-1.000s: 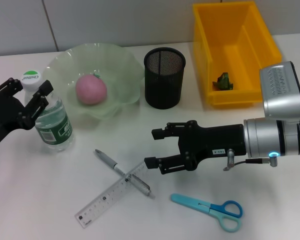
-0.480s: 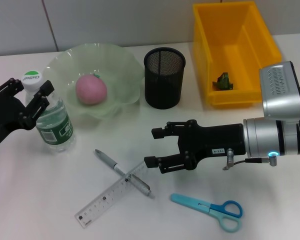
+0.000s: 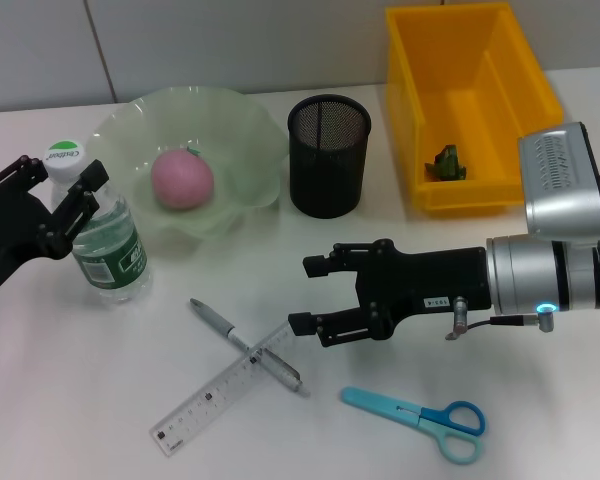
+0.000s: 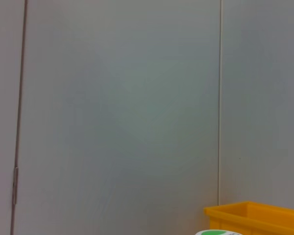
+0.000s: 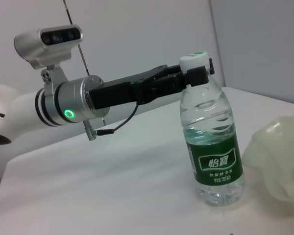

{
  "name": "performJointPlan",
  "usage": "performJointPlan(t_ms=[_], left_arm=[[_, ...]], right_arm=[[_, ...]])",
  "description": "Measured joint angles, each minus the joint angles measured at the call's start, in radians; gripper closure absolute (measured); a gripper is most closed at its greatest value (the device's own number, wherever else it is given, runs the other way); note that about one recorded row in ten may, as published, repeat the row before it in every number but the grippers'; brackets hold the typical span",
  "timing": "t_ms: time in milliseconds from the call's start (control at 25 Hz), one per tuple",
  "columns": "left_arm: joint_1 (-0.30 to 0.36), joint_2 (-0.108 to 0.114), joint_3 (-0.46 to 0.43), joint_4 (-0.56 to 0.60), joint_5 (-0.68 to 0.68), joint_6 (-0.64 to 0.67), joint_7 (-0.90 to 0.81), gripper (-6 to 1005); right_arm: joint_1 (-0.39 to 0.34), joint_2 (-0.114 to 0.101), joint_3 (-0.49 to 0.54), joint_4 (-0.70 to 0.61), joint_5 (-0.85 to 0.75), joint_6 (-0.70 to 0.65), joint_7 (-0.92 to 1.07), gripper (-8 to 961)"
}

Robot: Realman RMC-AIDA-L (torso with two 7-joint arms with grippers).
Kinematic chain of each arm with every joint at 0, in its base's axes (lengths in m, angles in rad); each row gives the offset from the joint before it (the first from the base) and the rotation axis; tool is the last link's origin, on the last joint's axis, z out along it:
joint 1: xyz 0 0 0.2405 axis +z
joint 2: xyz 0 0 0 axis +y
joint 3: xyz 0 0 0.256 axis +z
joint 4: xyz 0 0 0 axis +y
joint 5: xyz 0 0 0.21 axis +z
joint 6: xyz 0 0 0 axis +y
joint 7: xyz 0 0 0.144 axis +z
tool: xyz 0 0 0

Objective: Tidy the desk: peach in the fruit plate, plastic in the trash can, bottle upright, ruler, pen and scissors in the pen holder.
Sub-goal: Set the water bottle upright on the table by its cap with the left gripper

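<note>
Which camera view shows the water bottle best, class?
The right wrist view: the bottle stands upright in full side profile, label readable, the left gripper at its neck. The head view shows it from above, partly hidden. The left wrist view shows only its cap.

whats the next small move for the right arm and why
Probably ease the right gripper down and forward onto the pen. It hangs open just beside the pen, which lies crossed with the ruler, and the pen holder is empty.
</note>
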Motion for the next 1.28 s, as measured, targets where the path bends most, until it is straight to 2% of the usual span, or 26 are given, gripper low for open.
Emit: performJointPlan(t_ms=[1280], left_arm=[[-0.004, 0.000, 0.007, -0.002, 0.000, -0.018, 0.000, 560]], right_arm=[[0.002, 0.000, 0.000, -0.001, 0.000, 0.010, -0.002, 135]])
